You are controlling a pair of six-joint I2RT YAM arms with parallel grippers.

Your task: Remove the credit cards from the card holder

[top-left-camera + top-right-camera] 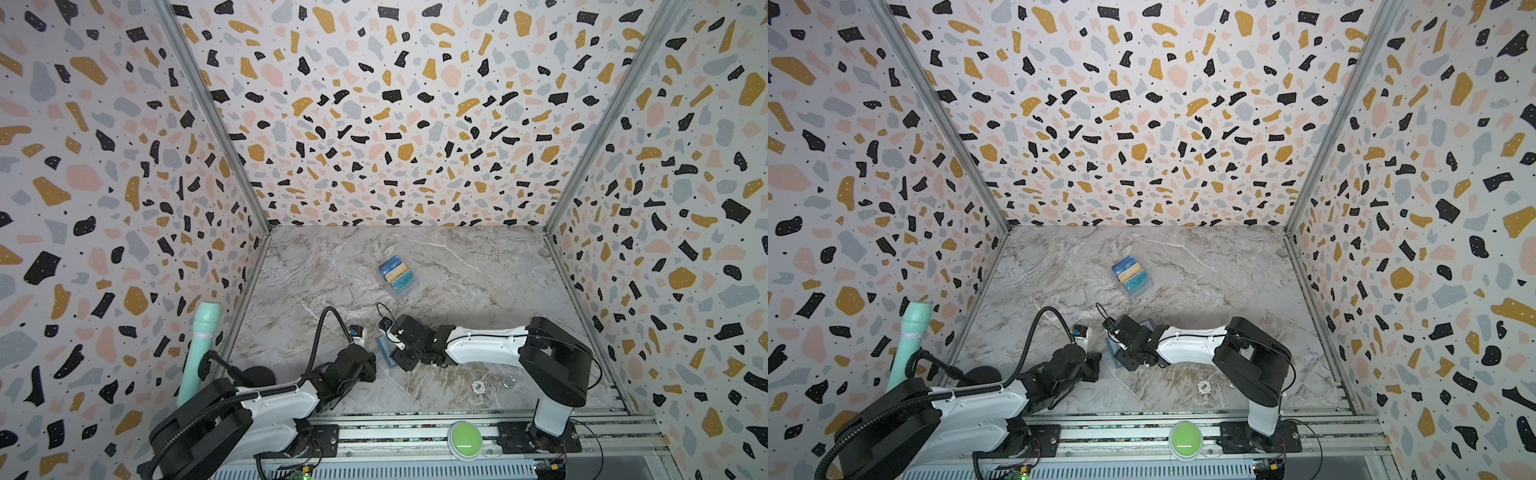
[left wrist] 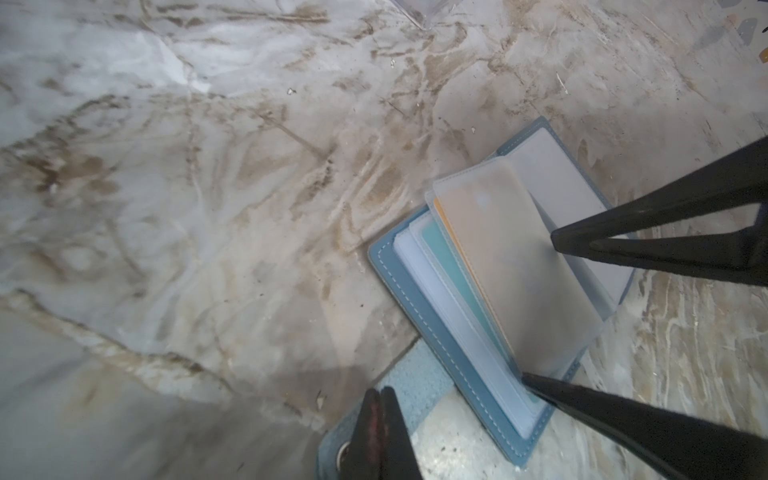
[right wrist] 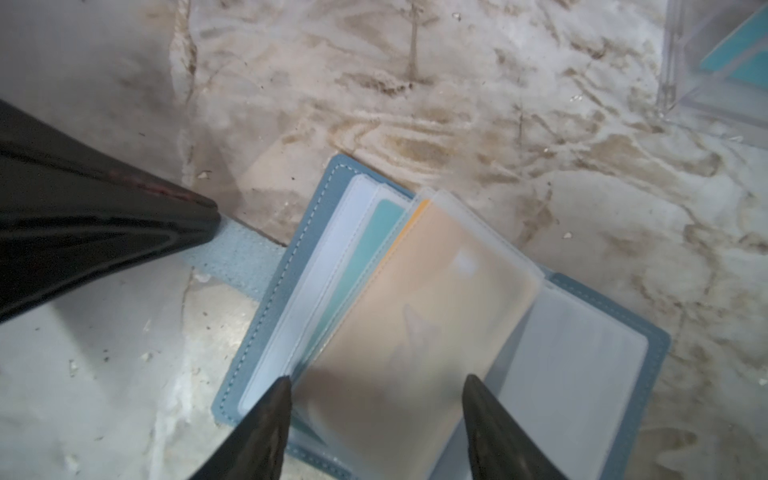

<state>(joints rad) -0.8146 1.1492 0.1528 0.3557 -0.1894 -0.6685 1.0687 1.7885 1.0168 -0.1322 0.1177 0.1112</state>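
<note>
The left pincer (image 2: 380, 415) is shut tight. Its tip presses on the pale blue strap (image 3: 245, 257) of the card holder (image 3: 289, 270). The right pincer (image 3: 378, 399) is open, about as wide as one clear page. One finger sits at each side of the page that has the yellow-tan card (image 3: 415, 316) inside. I cannot tell if the fingers touch the page. This pincer has no grip on anything. A teal card (image 3: 374, 245) peeks out of the next page.

The card holder lies open and flat on the tabletop (image 1: 478, 291). It is near the front and in the middle, between the two arms. Its strap side is by the left pincer. A short way behind it is a clear stand (image 3: 702, 104) with more cards in it. There is wide room on the tabletop to the left, the right and the far side.
</note>
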